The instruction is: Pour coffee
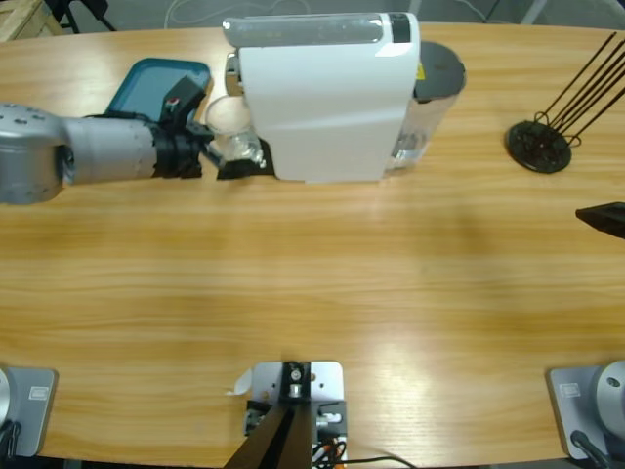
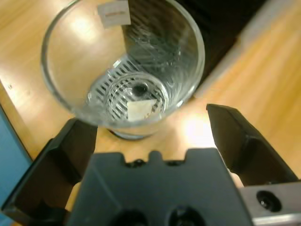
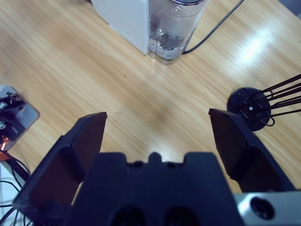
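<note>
— Where's the glass (image 2: 123, 70) sitting?

— On the drip grille of the white coffee machine (image 1: 322, 98), at the machine's left end as you look down on the worktop (image 1: 312, 283). You can see the slots of the grille through its bottom, and it looks empty.

— And the left pincer (image 1: 217, 154)?

— Spread wide, one jaw on each side of the glass and a little back from it; I'd say it isn't touching. The blue tray (image 1: 156, 83) lies just behind that arm.

— So what makes this step go well?

— To my eye the glass wants to sit squarely under the spout, so I'd check that before anything else. If the pincer has to nudge or grip it, close slowly and low on the wall, since thin glass like that could tip or slide off the grille.

— The right pincer (image 3: 157, 136)?

— Also spread, holding nothing, hanging over bare worktop well away, near the black wire stand (image 1: 539, 145). It should keep out of the way
</note>
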### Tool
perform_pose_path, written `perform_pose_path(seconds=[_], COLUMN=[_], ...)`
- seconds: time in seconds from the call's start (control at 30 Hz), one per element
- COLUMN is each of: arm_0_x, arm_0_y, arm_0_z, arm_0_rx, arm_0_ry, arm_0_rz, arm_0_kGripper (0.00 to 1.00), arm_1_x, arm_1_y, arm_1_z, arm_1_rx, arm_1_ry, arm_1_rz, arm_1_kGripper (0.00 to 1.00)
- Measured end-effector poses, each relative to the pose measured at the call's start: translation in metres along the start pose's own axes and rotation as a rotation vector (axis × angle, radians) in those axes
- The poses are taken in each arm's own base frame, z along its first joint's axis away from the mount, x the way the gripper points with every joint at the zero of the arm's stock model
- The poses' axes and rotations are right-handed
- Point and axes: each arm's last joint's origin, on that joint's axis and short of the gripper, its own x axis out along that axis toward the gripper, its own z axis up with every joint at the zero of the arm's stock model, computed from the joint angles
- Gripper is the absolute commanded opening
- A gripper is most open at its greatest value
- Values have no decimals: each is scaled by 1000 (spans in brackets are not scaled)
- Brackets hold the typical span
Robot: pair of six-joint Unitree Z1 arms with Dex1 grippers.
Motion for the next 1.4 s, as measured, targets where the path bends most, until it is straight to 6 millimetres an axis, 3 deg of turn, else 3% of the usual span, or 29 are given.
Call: perform_pose_path(seconds=[0.17,0.4,0.57,0.67,0.77,0.83,0.87,0.93,1.0,1.07,1.33,1.4], arm_0_x=[-31,-68,-127,-172,-208,-221,-226,-233,-239,-244,-245,-245], arm_0_y=[-6,-8,-16,-20,-21,-22,-22,-23,-24,-25,-24,-24], arm_0_z=[5,-10,-9,-8,0,3,3,-1,-5,-10,-15,-15], arm_0_rx=[6,-8,-3,-3,-11,-11,-11,-11,-9,-8,-8,-8], arm_0_ry=[-24,-4,-54,-63,5,40,45,47,34,19,16,16], arm_0_rz=[-11,2,16,71,148,172,179,186,191,200,230,232], arm_0_kGripper=[996,959,950,950,953,954,954,950,950,945,941,941], arm_1_x=[-7,-19,-34,-21,2,20,28,40,49,56,68,68], arm_1_y=[-1,-1,-2,-2,-3,-5,-7,-14,-18,-20,-26,-26], arm_1_z=[8,16,42,69,96,109,113,118,121,127,141,141], arm_1_rx=[-1,0,0,1,4,-2,0,12,14,9,6,5], arm_1_ry=[-27,-28,-23,7,44,74,92,116,133,140,148,156], arm_1_rz=[-3,-3,33,109,172,185,186,176,171,170,175,177], arm_1_kGripper=[941,941,954,734,720,720,711,545,276,119,87,0])
